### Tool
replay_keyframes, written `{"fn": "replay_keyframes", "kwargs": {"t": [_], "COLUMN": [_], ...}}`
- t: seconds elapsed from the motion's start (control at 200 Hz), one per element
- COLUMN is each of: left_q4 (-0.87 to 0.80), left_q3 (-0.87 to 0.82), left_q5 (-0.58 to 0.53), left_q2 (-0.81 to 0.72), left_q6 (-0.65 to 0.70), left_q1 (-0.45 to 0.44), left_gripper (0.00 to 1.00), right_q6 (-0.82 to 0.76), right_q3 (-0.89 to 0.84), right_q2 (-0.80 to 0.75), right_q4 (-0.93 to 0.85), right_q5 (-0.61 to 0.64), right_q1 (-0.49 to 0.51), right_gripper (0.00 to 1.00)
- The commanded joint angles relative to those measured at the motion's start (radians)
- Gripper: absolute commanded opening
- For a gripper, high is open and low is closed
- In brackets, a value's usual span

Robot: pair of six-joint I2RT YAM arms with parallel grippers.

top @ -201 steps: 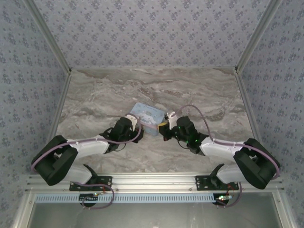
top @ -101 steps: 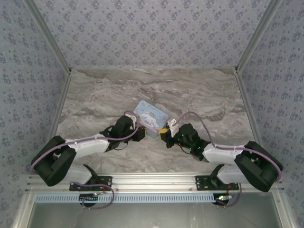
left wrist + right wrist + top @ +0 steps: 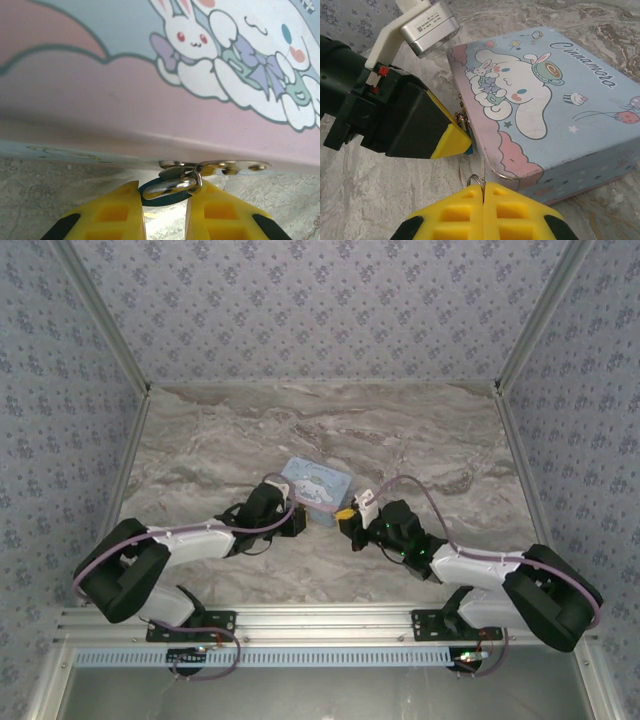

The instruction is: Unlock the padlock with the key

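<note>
The padlock (image 3: 172,186), a tiny lock with a silver shackle and a blue body, hangs from the hasp (image 3: 225,166) on the near side of the light-blue cartoon tin (image 3: 545,100). My left gripper (image 3: 166,196) is shut on the padlock, one yellow finger against each side. From the right wrist, the padlock (image 3: 464,125) peeks out past the left arm's yellow fingertip (image 3: 451,141). My right gripper (image 3: 483,189) is shut on the key (image 3: 483,167), whose thin blade points up beside its wire ring, a short way below the padlock. From above, the left gripper (image 3: 296,521) and right gripper (image 3: 346,517) meet at the tin's (image 3: 318,486) near edge.
The tin lies on a marble tabletop (image 3: 420,440) enclosed by patterned walls (image 3: 320,310) at the back and sides. An aluminium rail (image 3: 320,620) runs along the near edge by the arm bases. Open marble lies behind and to both sides of the tin.
The tin has turned and shifted a little to the right. My left jaws have narrowed on the padlock. The right gripper has drawn back slightly toward the near edge with the key.
</note>
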Motion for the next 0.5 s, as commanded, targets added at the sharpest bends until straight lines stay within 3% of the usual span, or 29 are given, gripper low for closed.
{"fn": "replay_keyframes", "kwargs": {"t": [0.0, 0.495], "left_q4": [0.076, 0.086], "left_q3": [0.008, 0.003], "left_q5": [-0.013, 0.021], "left_q2": [0.01, 0.079], "left_q6": [0.017, 0.079], "left_q1": [0.008, 0.093], "left_gripper": [0.18, 0.25], "right_q6": [0.014, 0.038], "right_q3": [0.047, 0.159], "right_q2": [-0.036, 0.029], "right_q4": [-0.068, -0.143], "right_q5": [0.016, 0.024], "right_q1": [-0.009, -0.041], "right_gripper": [0.0, 0.0]}}
